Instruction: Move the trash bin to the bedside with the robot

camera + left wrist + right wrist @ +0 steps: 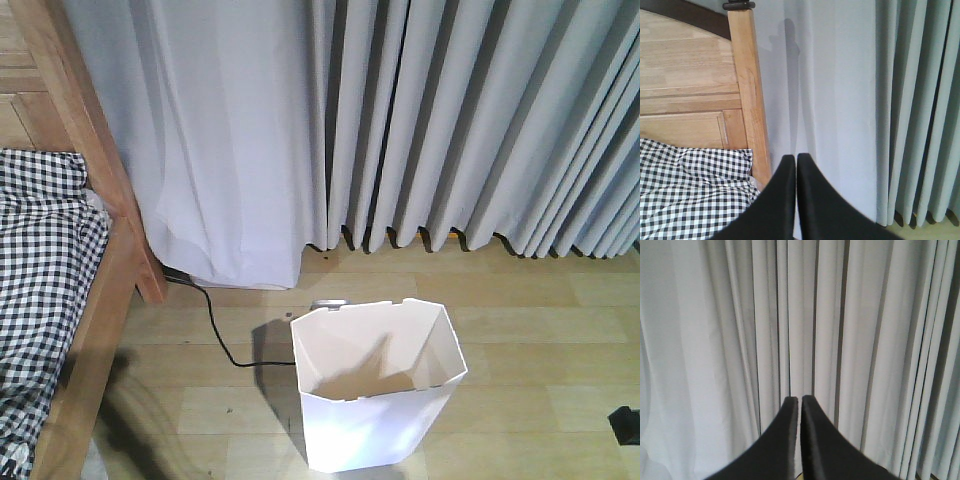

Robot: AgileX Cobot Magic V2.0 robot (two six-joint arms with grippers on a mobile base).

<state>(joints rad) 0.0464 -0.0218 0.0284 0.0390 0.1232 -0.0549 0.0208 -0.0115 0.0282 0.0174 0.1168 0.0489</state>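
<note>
The bin (378, 385) stands upright on the floor near the bed (95, 330) w/ a gap between, not yet at bedside, both grippers, left (796, 159) & right (800, 400), clenched on nothing, prob. just parked.

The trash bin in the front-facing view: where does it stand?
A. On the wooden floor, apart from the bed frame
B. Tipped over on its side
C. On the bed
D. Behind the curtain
A: the trash bin stands upright on the wooden floor, with bare floor between it and the bed frame.
</note>
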